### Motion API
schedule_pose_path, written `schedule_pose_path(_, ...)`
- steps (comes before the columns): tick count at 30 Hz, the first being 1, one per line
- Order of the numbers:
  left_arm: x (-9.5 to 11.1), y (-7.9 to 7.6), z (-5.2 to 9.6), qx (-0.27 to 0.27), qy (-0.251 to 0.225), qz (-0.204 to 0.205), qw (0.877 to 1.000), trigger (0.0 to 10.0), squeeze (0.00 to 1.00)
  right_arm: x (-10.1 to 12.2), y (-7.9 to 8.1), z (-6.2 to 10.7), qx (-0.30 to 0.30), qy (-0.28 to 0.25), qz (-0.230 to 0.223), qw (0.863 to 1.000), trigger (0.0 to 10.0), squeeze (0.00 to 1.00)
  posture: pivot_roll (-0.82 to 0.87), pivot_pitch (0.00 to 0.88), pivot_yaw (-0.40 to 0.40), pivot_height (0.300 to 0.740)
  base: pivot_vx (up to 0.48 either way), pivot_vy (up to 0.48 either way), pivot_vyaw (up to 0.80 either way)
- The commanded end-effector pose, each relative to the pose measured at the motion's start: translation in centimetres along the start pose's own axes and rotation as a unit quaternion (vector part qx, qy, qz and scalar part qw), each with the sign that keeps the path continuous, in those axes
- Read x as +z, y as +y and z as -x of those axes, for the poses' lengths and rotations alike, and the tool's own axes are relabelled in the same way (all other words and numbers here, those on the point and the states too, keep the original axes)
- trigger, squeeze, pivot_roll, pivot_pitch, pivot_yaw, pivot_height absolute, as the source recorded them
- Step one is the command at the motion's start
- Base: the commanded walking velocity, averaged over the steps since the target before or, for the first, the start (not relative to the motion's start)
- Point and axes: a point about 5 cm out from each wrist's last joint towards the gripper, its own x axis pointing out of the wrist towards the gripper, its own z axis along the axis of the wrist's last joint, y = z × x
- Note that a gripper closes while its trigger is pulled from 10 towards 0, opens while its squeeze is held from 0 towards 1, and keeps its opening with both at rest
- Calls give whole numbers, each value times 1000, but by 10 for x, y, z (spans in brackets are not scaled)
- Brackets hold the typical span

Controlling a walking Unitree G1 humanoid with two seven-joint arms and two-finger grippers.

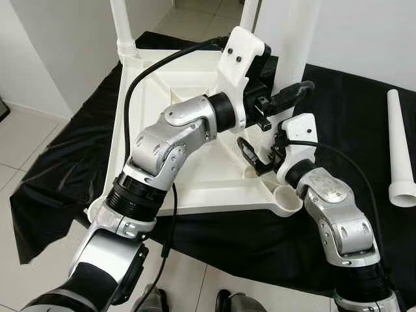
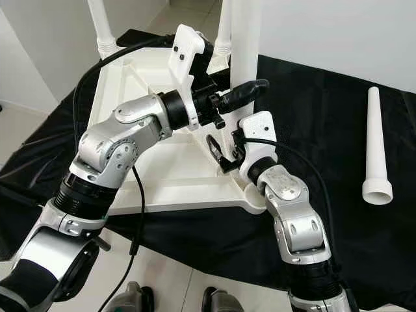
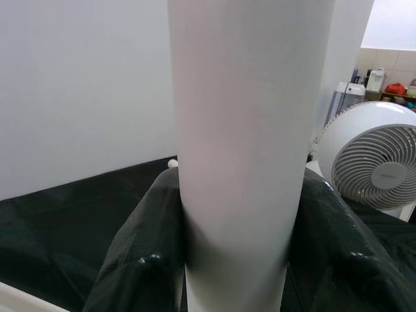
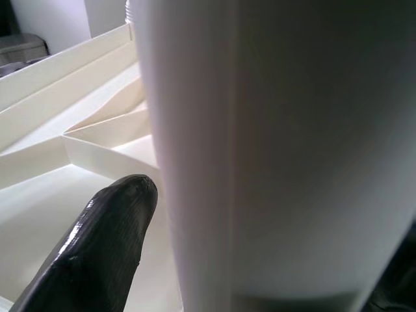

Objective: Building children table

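A white children's table top (image 1: 195, 188) lies upside down on a black cloth (image 1: 58, 175). Two white legs stand in its far corners, one on the left (image 1: 122, 26) and one on the right (image 1: 250, 10). A third, thick white table leg (image 1: 292, 45) is held upright above the near right part of the top. My left gripper (image 1: 292, 88) is shut around it, one black finger (image 2: 250, 90) crossing its front. My right gripper (image 1: 260, 156) sits lower, by the leg's bottom end, and the leg (image 4: 273, 149) fills the gap beside its finger (image 4: 104, 247). The near right corner socket (image 1: 286, 198) is open.
Another loose white leg (image 1: 400, 149) lies on the cloth at the far right. A white wall stands behind the table. A white fan (image 3: 374, 162) stands beyond the cloth. Pale floor tiles lie to the left, and my feet are at the cloth's near edge.
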Motion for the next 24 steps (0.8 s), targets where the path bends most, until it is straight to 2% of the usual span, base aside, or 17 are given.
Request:
schedule_pose_path(1,8,-8,-4,-43,-15,-17,999,10000,0,-1,0,4,-1,5,2,1000,10000,0,17,142,-39,740,0,0,0)
schedule_pose_path(6,9,-8,-5,-44,-15,-17,999,10000,0,0,1,4,-1,5,4,1000,10000,0,16,142,-39,740,0,0,0)
schedule_pose_path(7,9,-8,-5,-44,-16,-17,999,10000,0,0,1,4,0,6,4,1000,8980,0,16,142,-40,740,0,0,0)
schedule_pose_path(8,9,-8,-5,-44,-16,-17,999,10000,0,0,1,4,0,6,4,1000,8980,0,16,142,-40,740,0,0,0)
schedule_pose_path(9,9,-8,-5,-45,-16,-17,999,10000,0,1,1,4,0,4,3,1000,4784,0,16,142,-40,740,0,0,0)
schedule_pose_path(10,9,-8,-5,-45,-16,-17,999,10000,0,2,1,4,1,2,1,1000,0,0,15,141,-39,740,0,0,0)
schedule_pose_path(19,8,-12,-5,-53,-21,-15,998,10000,0,6,4,6,13,-11,-11,1000,0,0,13,138,-38,740,0,0,0)
schedule_pose_path(24,9,-14,-4,-61,-25,-11,998,10000,0,6,2,6,-2,-8,-14,1000,0,0,13,135,-34,740,0,0,0)
